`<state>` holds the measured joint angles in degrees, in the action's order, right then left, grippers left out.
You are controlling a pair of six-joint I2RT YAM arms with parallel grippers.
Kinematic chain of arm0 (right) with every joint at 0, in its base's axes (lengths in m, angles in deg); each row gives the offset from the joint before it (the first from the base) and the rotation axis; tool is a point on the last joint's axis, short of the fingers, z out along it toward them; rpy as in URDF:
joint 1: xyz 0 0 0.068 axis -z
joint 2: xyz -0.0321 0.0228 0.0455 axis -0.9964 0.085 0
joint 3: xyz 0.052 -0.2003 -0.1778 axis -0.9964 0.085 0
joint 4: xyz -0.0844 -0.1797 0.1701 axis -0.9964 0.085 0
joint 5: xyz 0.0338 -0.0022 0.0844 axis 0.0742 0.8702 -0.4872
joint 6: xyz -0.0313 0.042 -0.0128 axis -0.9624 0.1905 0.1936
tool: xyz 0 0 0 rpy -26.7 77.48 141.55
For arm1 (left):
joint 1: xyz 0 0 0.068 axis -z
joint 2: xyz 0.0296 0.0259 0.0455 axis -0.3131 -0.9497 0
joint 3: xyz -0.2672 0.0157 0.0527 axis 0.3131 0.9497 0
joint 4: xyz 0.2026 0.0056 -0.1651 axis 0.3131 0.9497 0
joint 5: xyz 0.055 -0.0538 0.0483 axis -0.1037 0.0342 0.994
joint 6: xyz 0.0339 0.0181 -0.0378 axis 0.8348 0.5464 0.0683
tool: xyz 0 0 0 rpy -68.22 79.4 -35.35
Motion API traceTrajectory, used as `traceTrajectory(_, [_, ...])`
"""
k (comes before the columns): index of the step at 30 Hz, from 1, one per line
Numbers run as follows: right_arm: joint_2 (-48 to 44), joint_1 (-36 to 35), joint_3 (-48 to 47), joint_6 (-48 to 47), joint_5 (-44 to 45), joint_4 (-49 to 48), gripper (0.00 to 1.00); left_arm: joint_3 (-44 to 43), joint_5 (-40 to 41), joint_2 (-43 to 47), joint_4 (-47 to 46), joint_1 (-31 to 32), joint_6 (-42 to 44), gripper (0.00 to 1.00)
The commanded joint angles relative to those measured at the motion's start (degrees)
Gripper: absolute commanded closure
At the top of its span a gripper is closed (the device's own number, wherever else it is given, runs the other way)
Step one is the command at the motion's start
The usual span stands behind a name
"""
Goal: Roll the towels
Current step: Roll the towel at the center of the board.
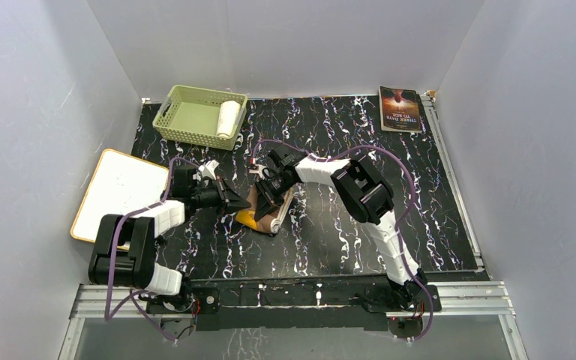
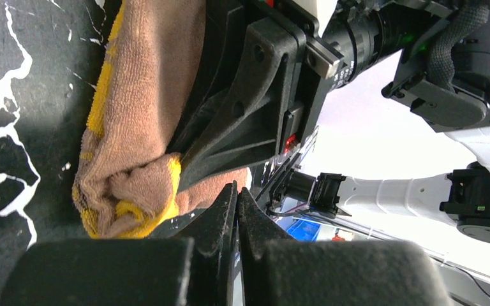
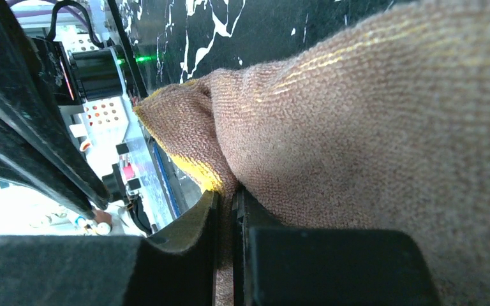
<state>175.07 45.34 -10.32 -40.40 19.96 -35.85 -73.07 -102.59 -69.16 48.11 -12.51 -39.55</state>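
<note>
The right pincer (image 1: 268,193) apparently hides much of the brown towel (image 1: 261,220).

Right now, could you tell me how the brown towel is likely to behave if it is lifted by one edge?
Probably floppy: the brown towel bunches into soft folds where the right gripper pinches it. Its looped terry surface looks grippy, so slipping seems unlikely. The loosely bunched end may well unwind if lifted.
</note>
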Motion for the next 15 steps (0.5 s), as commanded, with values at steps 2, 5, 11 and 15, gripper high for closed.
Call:
traceTrajectory(2, [4.2,0.0,-1.0,-0.7,10.5,0.2,0.97,1.6,-0.9,-4.3,-8.4,0.9,-2.5,1.0])
traceTrajectory(5, [3.8,0.2,-1.1,-0.4,11.9,0.5,0.97,2.6,0.8,-6.4,-10.6,1.2,-3.1,1.0])
traceTrajectory(11, [3.2,0.3,-1.3,0.6,12.9,1.3,0.92,4.3,5.6,-7.5,-11.5,1.8,-2.9,1.0])
traceTrajectory(15, [1.8,0.3,-1.0,0.5,14.1,2.4,0.81,4.4,10.1,-10.0,-12.0,1.8,-2.0,1.0])
